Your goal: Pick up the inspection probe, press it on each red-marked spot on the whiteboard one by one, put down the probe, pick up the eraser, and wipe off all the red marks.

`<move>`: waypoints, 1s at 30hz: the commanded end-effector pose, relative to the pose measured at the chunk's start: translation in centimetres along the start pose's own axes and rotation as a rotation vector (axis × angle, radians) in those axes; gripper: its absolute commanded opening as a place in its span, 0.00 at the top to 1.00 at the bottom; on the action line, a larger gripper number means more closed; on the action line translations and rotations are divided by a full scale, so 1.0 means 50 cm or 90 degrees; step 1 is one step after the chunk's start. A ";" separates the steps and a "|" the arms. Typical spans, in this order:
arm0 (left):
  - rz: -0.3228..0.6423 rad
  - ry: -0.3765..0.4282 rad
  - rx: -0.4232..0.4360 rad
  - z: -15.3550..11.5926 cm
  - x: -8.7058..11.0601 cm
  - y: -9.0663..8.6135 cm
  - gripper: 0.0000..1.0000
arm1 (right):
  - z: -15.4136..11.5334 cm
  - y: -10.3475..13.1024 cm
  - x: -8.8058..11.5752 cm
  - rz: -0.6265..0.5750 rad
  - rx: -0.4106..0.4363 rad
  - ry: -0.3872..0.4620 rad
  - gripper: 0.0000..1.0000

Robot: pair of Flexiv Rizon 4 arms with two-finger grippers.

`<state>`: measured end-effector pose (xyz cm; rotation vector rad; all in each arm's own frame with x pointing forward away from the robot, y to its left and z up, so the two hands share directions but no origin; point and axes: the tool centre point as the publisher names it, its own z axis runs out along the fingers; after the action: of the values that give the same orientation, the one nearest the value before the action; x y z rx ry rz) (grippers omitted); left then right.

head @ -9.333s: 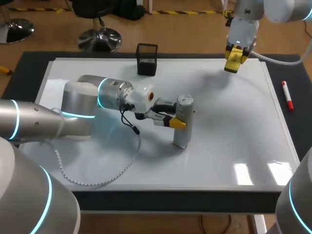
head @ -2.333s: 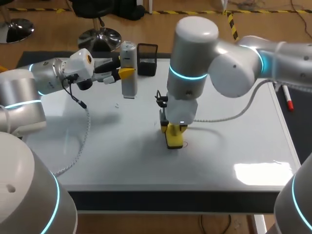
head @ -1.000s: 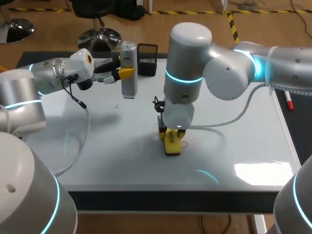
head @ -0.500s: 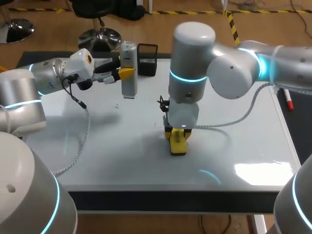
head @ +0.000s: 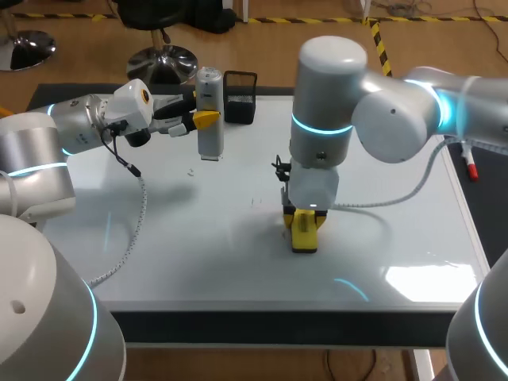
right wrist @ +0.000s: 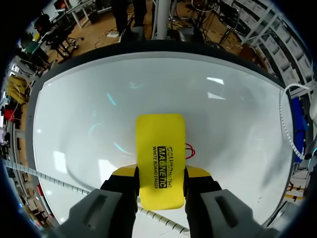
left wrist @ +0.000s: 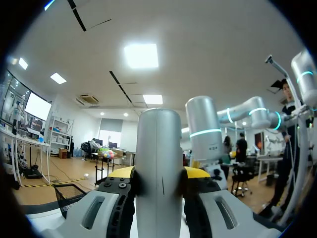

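The room is bright. Light comes down from ceiling lamps [left wrist: 141,55] (big white squares in the left wrist view). They leave shiny white patches on the whiteboard [head: 159,262] near its front right corner. Soft grey shadows lie on it under the right arm [head: 381,119].

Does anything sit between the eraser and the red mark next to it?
Nothing visible does. The eraser, held in the right gripper, rests on the whiteboard with the red mark showing right at its edge. The probe, in the left gripper, is far off near the board's back edge.
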<state>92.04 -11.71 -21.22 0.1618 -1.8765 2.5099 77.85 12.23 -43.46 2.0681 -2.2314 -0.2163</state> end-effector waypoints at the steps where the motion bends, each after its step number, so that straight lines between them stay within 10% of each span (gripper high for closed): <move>1: 0.001 -0.001 0.001 0.001 0.000 -0.001 1.00 | 0.069 -0.001 0.028 0.004 0.004 0.001 1.00; 14: 0.001 -0.001 0.001 0.001 0.000 -0.001 1.00 | 0.058 -0.001 0.056 0.023 0.015 0.015 1.00; 30: 0.001 -0.001 0.001 0.001 0.000 -0.001 1.00 | -0.108 0.044 -0.022 -0.033 0.073 -0.006 1.00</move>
<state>92.04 -11.71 -21.22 0.1618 -1.8764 2.5098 76.97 13.26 -39.19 2.1826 -2.2527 -0.1211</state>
